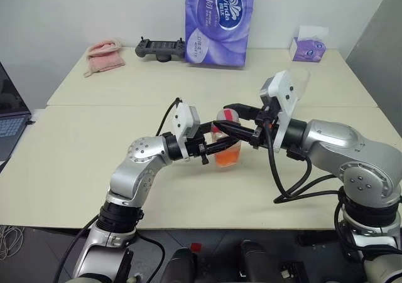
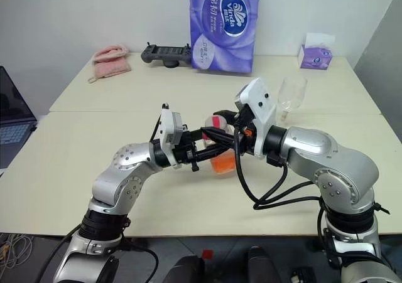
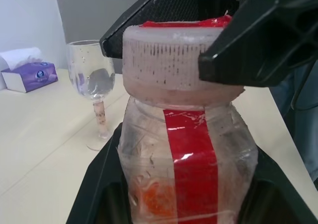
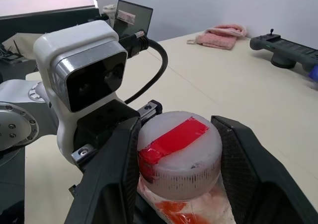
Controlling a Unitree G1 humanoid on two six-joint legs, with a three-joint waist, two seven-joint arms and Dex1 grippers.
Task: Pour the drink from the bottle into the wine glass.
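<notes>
The bottle (image 1: 227, 154) stands upright at the table's middle, a little orange-red drink (image 3: 154, 199) in its bottom and a red label strip up its side. My left gripper (image 1: 225, 142) comes in from the left and is shut on the bottle's body. From the right, my right gripper (image 4: 179, 159) has its two black fingers (image 3: 248, 50) pressed against both sides of the pale cap (image 4: 180, 157) with red tape on top. Behind my right wrist, apart from both grippers, the wine glass (image 2: 292, 95) stands upright, with no liquid visible in it.
At the table's far edge stand a purple pack of tissue rolls (image 1: 220, 22), a small purple tissue box (image 1: 308, 48), a black controller (image 1: 162, 48) and a pink cloth (image 1: 103, 54). A laptop (image 1: 9, 117) sits off the table's left edge.
</notes>
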